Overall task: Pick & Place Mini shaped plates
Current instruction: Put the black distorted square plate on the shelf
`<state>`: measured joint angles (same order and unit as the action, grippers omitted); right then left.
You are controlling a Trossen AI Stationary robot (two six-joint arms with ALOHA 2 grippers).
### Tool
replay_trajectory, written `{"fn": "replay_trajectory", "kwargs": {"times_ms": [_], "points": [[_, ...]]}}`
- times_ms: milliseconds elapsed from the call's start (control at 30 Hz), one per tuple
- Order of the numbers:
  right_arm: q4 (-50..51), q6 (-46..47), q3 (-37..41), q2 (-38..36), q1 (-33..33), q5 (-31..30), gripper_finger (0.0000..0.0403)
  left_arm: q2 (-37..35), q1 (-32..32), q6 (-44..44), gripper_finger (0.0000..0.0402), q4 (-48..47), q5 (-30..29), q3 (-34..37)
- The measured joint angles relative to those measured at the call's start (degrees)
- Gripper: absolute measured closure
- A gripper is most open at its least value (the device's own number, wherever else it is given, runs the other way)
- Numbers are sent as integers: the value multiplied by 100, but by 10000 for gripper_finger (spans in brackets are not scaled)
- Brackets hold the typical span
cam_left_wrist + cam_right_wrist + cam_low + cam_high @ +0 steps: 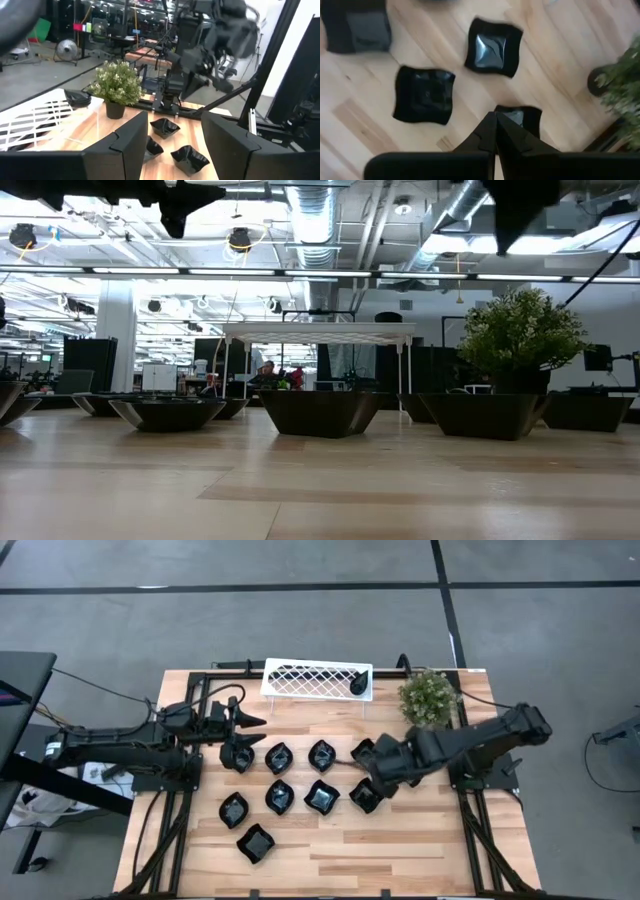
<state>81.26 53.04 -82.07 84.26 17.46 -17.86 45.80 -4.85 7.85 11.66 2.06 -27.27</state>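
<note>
Several glossy black mini plates (321, 797) lie flat on the wooden table in two rows, with one more nearer the front (255, 843). Another black plate (357, 686) sits on the white lattice rack. My left gripper (250, 715) hovers open near the leftmost far-row plate (237, 753); nothing is between its fingers (175, 120). My right gripper (383, 783) is shut and points down between two right-hand plates. In its wrist view the shut fingertips (495, 116) stand over the edge of a square plate (522, 116). In the low view both grippers hang well above the table.
The white lattice rack (316, 678) stands at the table's far edge. The small green plant (428, 697) is at the far right, close to my right arm. Bare wood lies along the near edge (400, 860). People sit in the room behind (265, 372).
</note>
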Motion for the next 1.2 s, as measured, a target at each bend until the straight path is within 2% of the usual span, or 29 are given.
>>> {"fn": "replay_trajectory", "kwargs": {"times_ms": [200,400,633,867,967,1200], "points": [[-739,440,1151,-217,282,244,400,-24,44,96,213,32,-38,0],[-1736,137,1723,-217,162,606,399,-24,42,339,213,31,-39,1],[-2063,-41,1748,-219,-258,815,389,-24,42,313,213,33,-39,2],[-2419,-399,1754,-129,-581,1509,357,-24,42,304,213,31,-39,2],[-2740,-603,1737,38,-586,1719,337,-22,42,296,213,29,-37,2],[-2679,-748,1748,699,-508,1929,295,-22,38,291,213,-28,-34,2]]}}
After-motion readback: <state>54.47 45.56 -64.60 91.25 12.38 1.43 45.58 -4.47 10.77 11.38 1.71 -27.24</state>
